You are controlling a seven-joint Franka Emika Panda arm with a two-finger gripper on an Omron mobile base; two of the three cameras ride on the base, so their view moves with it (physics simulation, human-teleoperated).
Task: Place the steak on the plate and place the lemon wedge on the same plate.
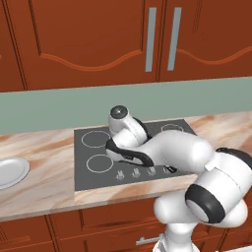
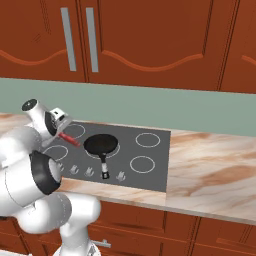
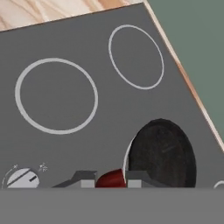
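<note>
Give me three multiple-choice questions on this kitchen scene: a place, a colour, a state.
1. Where is the plate? A in a drawer; B on the counter left of the stovetop; C on the stovetop.
2. The pan's colour? A silver; B blue; C black.
3. The gripper is: A shut on the steak; B open; C shut on the pan's handle.
B: it lies on the counter beside the burners. C: dark all over. A: red meat sits between the fingertips.

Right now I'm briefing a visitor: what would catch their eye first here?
The gripper held above the cooktop, shut on the red steak. Next, the black pan on a burner beside it. Far left on the counter, the white plate waits.
</note>
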